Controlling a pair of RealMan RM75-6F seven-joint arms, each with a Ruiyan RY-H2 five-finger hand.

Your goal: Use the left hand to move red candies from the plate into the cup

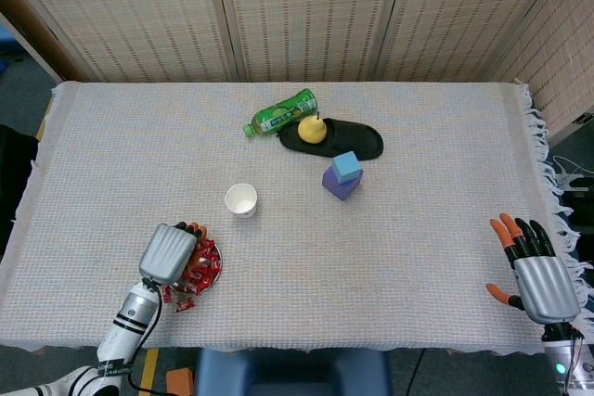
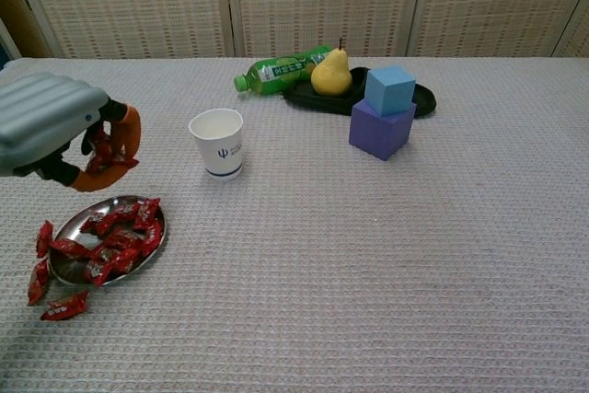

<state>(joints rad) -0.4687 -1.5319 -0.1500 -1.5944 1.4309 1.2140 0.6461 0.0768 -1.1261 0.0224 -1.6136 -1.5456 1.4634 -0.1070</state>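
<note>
A small metal plate heaped with red wrapped candies lies at the front left of the table. My left hand hovers above it, fingers curled around a red candy, left of the white paper cup. From the head camera the left hand covers the left part of the plate, and the cup stands upright beyond it to the right. My right hand hovers over the front right edge, fingers spread, holding nothing.
Three loose candies lie on the cloth left of the plate. At the back stand a green bottle on its side, a pear on a black tray, and a blue cube on a purple block.
</note>
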